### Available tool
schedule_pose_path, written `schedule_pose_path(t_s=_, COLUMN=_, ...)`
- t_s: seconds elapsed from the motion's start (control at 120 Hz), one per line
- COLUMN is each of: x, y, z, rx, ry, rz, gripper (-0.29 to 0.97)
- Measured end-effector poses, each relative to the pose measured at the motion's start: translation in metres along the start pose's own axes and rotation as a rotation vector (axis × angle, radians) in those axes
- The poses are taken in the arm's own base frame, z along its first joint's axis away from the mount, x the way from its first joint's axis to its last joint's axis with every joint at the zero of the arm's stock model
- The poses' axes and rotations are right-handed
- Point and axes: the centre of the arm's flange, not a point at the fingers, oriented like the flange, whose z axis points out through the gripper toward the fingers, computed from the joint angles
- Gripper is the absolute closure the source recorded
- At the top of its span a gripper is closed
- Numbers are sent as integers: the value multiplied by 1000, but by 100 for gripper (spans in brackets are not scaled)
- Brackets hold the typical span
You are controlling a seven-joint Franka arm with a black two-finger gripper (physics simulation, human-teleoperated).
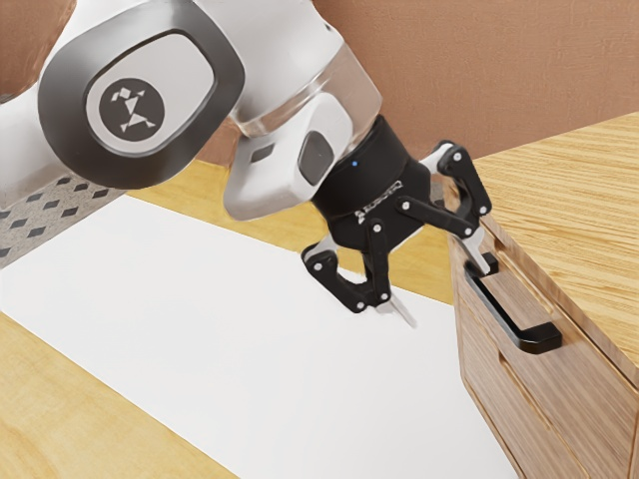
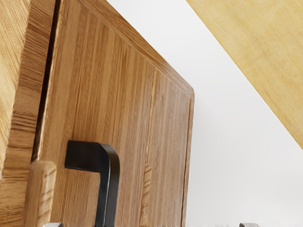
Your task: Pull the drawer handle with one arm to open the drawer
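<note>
Exterior view has the tool [image 1: 446, 291] spread wide beside the black handle [image 1: 514, 321] of the top drawer [image 1: 499, 351], at that view's right, gripping nothing; the drawer looks barely ajar at most, so grasp and pull seemingly remain.

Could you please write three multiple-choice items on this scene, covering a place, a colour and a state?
1. Where in the exterior view does the wooden cabinet stand? A: its left. B: its right. C: its middle.
2. What colour is the drawer handle? A: silver. B: red. C: black.
3. How is the tool? A: open. B: shut on the handle. C: shut on a cup.
Answers: 1 B, the cabinet sits at the right edge. 2 C, the bar is black against the wood. 3 A, it stands spread beside the handle, clamping nothing.
</note>
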Motion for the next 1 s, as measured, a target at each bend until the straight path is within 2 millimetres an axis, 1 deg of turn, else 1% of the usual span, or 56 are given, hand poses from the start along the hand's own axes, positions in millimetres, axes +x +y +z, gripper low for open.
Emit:
schedule_pose_path(t_s=0.083, x=-5, y=-13, z=16, rx=44, ry=-3, rz=41, gripper=34)
schedule_pose_path(t_s=0.117, x=-8, y=-14, z=27, rx=49, ry=-2, rz=52, gripper=37)
schedule_pose_path(t_s=0.142, x=-9, y=-12, z=31, rx=56, ry=-2, rz=58, gripper=38)
schedule_pose_path(t_s=0.275, x=-24, y=5, z=27, rx=109, ry=-26, rz=74, gripper=44)
schedule_pose_path(t_s=0.317, x=-24, y=7, z=29, rx=119, ry=-29, rz=87, gripper=46)
schedule_pose_path(t_s=0.358, x=-23, y=8, z=35, rx=122, ry=-29, rz=100, gripper=46)
schedule_pose_path(t_s=0.5, x=-18, y=6, z=47, rx=148, ry=-22, rz=140, gripper=48)
schedule_pose_path(t_s=0.558, x=-19, y=4, z=50, rx=157, ry=-23, rz=151, gripper=49)
schedule_pose_path(t_s=0.633, x=-23, y=3, z=60, rx=154, ry=-22, rz=160, gripper=49)
schedule_pose_path(t_s=0.75, x=-28, y=5, z=72, rx=151, ry=-25, rz=172, gripper=52)
schedule_pose_path(t_s=0.833, x=-29, y=15, z=71, rx=153, ry=-32, rz=178, gripper=58)
schedule_pose_path(t_s=0.9, x=-28, y=27, z=63, rx=161, ry=-42, rz=185, gripper=63)
schedule_pose_path(t_s=1.0, x=-30, y=45, z=52, rx=174, ry=-56, rz=186, gripper=67)
